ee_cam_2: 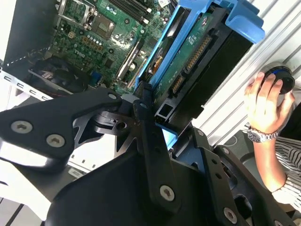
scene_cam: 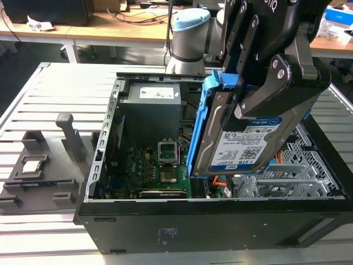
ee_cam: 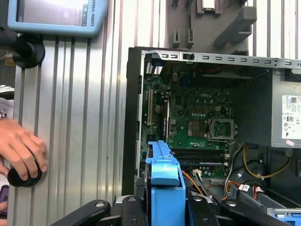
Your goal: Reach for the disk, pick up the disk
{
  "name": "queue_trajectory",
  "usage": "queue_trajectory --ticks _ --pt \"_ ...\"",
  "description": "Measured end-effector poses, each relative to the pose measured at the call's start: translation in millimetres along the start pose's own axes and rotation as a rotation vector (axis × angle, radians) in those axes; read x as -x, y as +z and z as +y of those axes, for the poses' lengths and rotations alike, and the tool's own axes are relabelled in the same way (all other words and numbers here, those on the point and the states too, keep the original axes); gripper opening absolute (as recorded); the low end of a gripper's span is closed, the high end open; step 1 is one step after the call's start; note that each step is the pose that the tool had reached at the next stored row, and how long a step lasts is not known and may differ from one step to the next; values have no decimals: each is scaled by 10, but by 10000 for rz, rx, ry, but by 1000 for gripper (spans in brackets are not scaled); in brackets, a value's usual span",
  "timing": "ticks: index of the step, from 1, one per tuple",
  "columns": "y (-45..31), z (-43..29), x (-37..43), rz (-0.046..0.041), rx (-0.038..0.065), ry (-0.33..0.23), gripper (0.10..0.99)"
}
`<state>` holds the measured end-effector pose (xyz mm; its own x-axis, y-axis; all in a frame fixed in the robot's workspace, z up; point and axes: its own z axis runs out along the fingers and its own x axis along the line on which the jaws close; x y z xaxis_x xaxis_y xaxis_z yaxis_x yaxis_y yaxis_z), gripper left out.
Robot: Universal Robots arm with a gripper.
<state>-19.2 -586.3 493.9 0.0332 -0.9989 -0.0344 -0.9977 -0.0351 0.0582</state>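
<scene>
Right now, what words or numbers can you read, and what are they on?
White and blue label on the disk, held by the gripper: "WD Blue", with barcodes and other print too small to read surely.
White label on the power supply: too small to read.
Edge of the tablet: "Universal Robots".

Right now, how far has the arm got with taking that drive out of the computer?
Reaching looks done: the end effector is clamped on the hard drive. The pick-up is in hand: the drive hangs tilted above the open computer case. Carrying it clear and setting it down look left.
</scene>
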Motion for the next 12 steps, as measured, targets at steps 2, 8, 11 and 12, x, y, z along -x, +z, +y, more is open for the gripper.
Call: queue_trajectory --ticks 2,8,11,12 --pt "0 1 -42 1 0 -1 365" --pt "0 3 -105 1 0 -1 365" --pt "0 5 -139 2 0 0 365" --pt "1 5 -146 1 0 0 365"
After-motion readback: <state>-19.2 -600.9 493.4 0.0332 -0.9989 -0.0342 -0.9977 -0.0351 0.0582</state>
